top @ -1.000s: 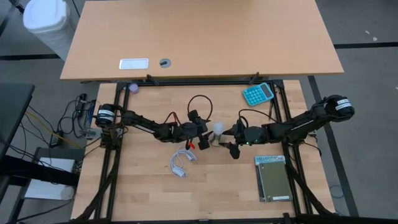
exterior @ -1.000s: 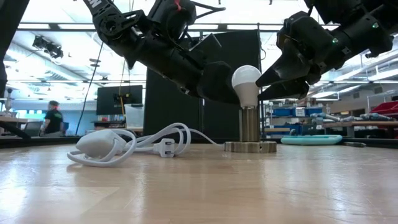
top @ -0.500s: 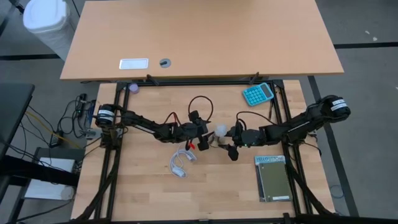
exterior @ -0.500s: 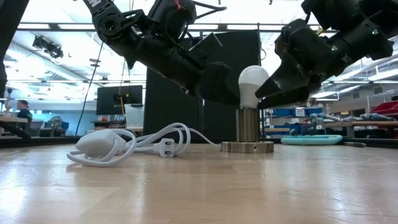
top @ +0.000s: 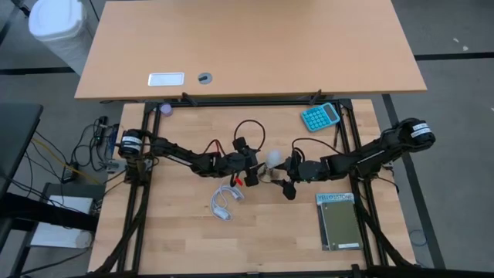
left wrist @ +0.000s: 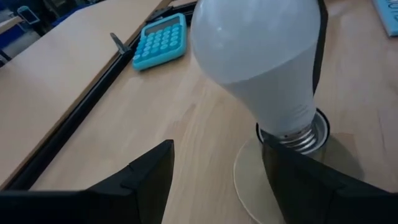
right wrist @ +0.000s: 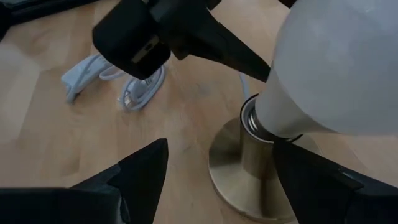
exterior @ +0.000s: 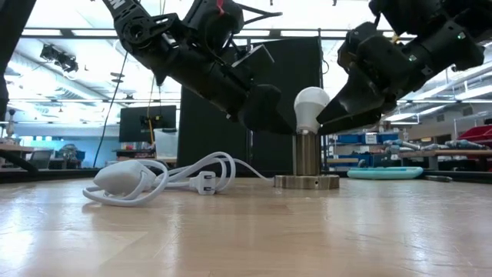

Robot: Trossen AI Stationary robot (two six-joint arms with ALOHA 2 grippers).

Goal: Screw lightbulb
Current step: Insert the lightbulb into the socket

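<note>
The white lightbulb [exterior: 310,104] stands with its screw base in a brass socket [exterior: 307,181] at the table's middle and leans a little toward the right. My left gripper [left wrist: 217,149] comes in from the table's left at the height of the bulb's neck and is open. My right gripper [right wrist: 217,168] comes in from the right, slanting down, and is also open. The bulb's globe [right wrist: 336,68] stands over one of its fingers, not in the gap between them. My left gripper lays the tip of one finger [right wrist: 249,59] against the bulb's neck [right wrist: 268,78], just above the socket's rim. It comes from the table's left, slanting slightly down. Its other finger stands free, and nothing is pinched between the two. My right gripper has one finger [left wrist: 320,43] lying along the right side of the bulb's globe [exterior: 327,104], coming from the table's right and slanting down. Its other finger touches nothing. The bulb stays seated in the socket, tilted.
A coiled white cable [top: 225,202] lies near-left of the socket. A teal calculator [top: 320,116] sits at the far right and a green booklet [top: 338,220] at the near right. A higher desk [top: 247,46] runs along the far edge.
My right gripper has moved down a little beside the bulb and still lies against its globe. The bulb stood upright and now leans a little toward the right, still in the socket. The socket base has shifted slightly toward the left.
</note>
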